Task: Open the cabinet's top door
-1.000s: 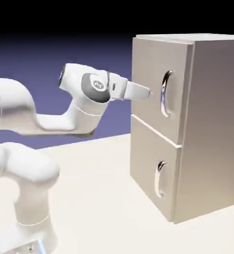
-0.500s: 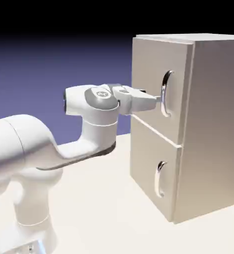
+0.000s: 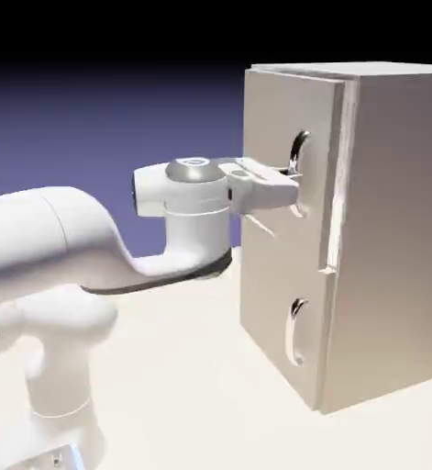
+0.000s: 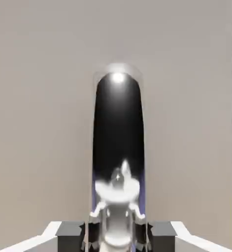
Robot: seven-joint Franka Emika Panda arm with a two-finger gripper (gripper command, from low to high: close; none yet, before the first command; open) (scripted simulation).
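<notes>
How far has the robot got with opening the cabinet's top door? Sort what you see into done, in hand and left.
Done: the end effector is shut on the top door's handle. In hand: the top door stands slightly ajar, a thin gap showing along its edge beside the cabinet. Left: swinging it fully open; the lower door is shut.

the top door [image 3: 283,174] fills the frame's right centre, its handle [image 4: 118,147] held in the gripper [image 3: 293,188]; open room lies left of the cabinet [image 3: 393,229].
</notes>
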